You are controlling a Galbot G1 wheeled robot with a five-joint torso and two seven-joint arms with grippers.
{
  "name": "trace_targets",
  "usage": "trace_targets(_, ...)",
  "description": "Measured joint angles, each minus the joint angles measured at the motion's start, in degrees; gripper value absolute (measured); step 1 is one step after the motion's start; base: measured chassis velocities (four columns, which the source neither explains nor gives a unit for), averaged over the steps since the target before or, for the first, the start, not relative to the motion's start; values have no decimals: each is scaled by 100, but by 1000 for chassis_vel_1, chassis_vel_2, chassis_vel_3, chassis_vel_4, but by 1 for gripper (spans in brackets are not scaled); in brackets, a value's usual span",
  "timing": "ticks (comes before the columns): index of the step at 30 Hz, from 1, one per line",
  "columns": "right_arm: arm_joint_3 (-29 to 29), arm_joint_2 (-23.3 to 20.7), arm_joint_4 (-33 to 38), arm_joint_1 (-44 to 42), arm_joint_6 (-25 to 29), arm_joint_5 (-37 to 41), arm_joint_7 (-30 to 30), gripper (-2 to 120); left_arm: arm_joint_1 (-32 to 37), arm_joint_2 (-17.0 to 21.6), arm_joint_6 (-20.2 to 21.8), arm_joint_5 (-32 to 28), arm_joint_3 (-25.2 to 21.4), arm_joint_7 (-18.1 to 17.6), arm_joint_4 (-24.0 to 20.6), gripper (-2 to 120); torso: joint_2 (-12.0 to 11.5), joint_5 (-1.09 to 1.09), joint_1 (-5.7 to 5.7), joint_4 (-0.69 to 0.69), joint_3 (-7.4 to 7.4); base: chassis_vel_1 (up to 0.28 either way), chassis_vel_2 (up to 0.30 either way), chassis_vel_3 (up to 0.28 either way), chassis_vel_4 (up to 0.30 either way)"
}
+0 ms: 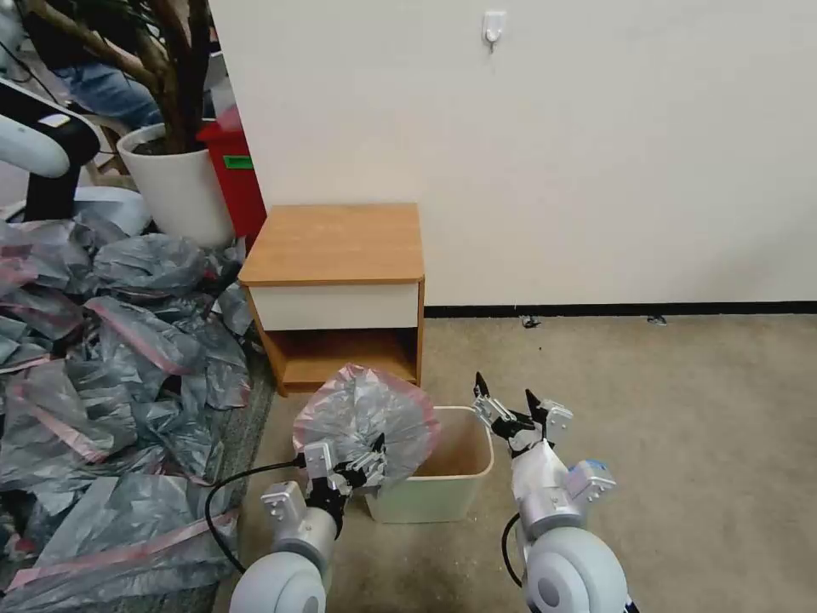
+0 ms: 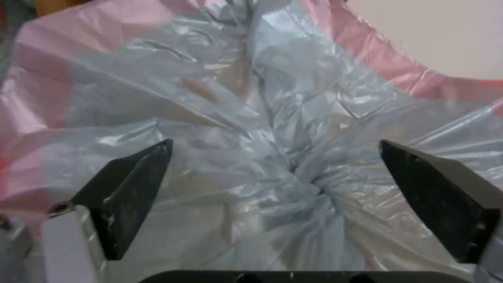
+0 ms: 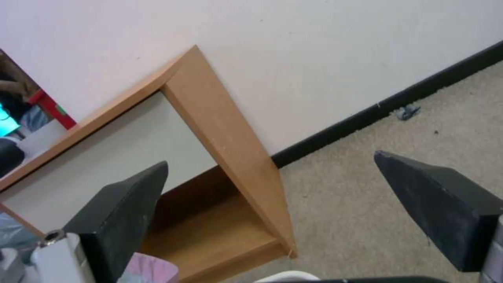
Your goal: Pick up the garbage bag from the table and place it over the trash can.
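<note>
The garbage bag (image 1: pixel 362 415) is puffed up in a grey dome with a pink rim and sits over the left part of the cream trash can (image 1: pixel 442 485), on the carpet in front of the table (image 1: pixel 336 243). My left gripper (image 1: pixel 353 464) is right at the bag's near side. In the left wrist view the bag (image 2: pixel 251 98) spreads close in front of the open left gripper (image 2: pixel 275 188), its bunched knot between the spread fingers (image 2: pixel 131 192). My right gripper (image 1: pixel 508 400) hovers open just right of the can's far corner, nothing in it (image 3: pixel 272 196). It faces the table (image 3: pixel 225 118).
A big heap of grey-and-pink bags (image 1: pixel 111 366) covers the floor on the left. Behind it stand a white plant pot (image 1: pixel 179 187) and a red box (image 1: pixel 234 174). The wall runs behind the table. Open carpet (image 1: pixel 672 426) lies to the right.
</note>
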Motion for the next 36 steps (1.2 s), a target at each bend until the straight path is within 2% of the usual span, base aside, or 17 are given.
trace_targets(2,2,12,-20,2,9,2,2,100,9,80,60,-32,-42,27,-45,89,0,0,0,0,0,0,0,0,0)
trace_targets(3,2,12,-20,2,9,2,2,100,9,80,60,-32,-42,27,-45,89,0,0,0,0,0,0,0,0,0)
trace_targets(7,-4,35,-50,20,16,3,4,100,28,191,189,-128,-79,55,-97,73,0,0,0,0,0,0,0,0,0)
trace_targets(10,-6,41,-58,30,16,3,5,100,32,210,235,-138,-83,55,-101,71,0,0,0,0,0,0,0,0,0)
trace_targets(15,-7,56,-77,43,17,3,13,99,61,234,409,-145,-111,17,-135,57,0,0,0,0,0,0,0,0,0)
trace_targets(20,5,37,-78,33,27,5,16,99,81,259,507,-147,-145,-27,-171,52,0,0,0,0,0,0,0,0,0)
trace_targets(26,10,20,-74,31,31,8,19,99,97,286,606,-190,-151,-73,-220,50,0,0,0,0,0,0,0,0,0)
trace_targets(30,10,3,-62,24,33,10,23,99,88,327,724,-350,-153,-203,-264,50,0,0,0,0,0,0,0,0,0)
trace_targets(36,15,-32,-40,14,36,14,27,99,-46,428,1034,-819,-115,-594,-334,50,0,0,0,0,0,0,0,0,0)
